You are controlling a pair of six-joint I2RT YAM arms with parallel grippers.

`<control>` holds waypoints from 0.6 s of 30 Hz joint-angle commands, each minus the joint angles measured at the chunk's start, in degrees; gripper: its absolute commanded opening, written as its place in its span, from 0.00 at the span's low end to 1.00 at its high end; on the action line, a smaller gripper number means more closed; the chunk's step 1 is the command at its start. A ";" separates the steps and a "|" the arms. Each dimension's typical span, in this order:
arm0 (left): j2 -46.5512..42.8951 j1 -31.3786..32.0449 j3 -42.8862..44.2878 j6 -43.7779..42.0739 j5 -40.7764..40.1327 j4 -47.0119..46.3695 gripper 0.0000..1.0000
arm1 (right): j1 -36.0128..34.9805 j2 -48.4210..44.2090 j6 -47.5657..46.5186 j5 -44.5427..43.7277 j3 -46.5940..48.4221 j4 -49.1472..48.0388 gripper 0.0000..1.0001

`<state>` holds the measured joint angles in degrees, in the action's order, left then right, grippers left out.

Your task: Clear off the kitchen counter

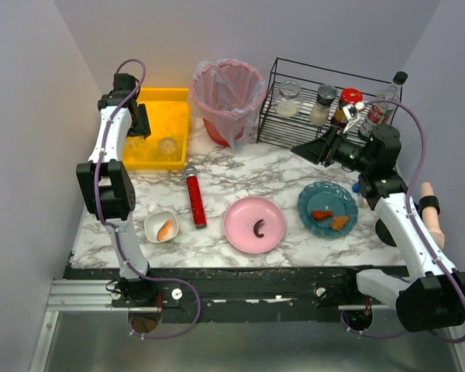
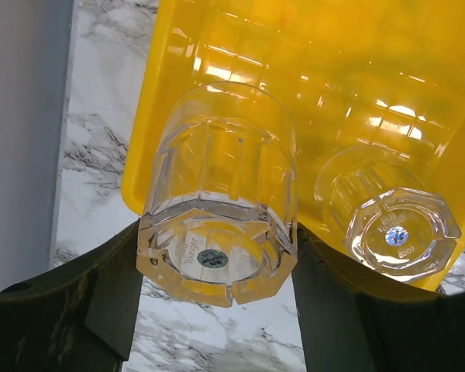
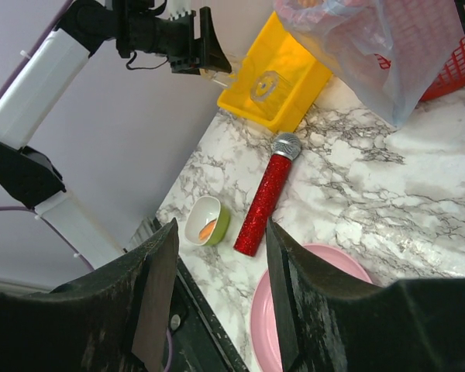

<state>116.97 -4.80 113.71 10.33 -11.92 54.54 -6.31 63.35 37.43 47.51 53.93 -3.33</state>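
The white marble-patterned kitchen counter [image 1: 240, 174] with grey veins fills the middle of the scene, its dark front edge just beyond the arm bases. At its far left corner sits a yellow plastic tray [image 1: 174, 99]; the left gripper [image 2: 217, 291] hangs over it, its fingers [image 2: 112, 291] pinching a clear faceted drinking glass [image 2: 221, 194] by the sides, base toward the wrist camera. A second clear faceted glass [image 2: 387, 213] stands in the tray just to the right of the held one.

On the right, the right gripper [image 3: 217, 291] hovers above the counter near a black wire rack [image 1: 283, 77] holding jars and bottles, its fingers spread apart with nothing between them.

Beside the tray, at the far middle, stands a red mesh bin lined with a clear plastic bag [image 1: 229, 97]. Nearer on the counter, from left to right, lie a small white bowl with an orange morsel [image 1: 162, 226], a red glittery microphone with a silver head [image 1: 195, 198], a pink round plate carrying a dark curved piece [image 1: 253, 225], and a teal round plate with orange food bits [image 1: 327, 205]
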 commanded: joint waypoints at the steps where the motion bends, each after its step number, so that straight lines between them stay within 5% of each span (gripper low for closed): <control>1: 0.10 0.49 -2.26 -0.66 2.08 0.21 0.00 | 0.24 -0.25 -1.22 -1.01 -0.23 1.40 0.57; 10: 1.94 0.67 -4.73 -0.92 3.83 -0.14 0.06 | 0.24 0.46 -1.39 -0.75 -0.23 1.57 0.57; 18: 5.99 0.67 -0.34 -0.83 4.89 1.79 0.34 | 0.24 0.37 -2.10 -1.10 -0.23 2.28 0.57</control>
<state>121.05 -4.38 110.08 10.09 -8.27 54.74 -6.31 63.48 36.45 47.35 53.93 -2.87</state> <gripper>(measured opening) 0.728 0.570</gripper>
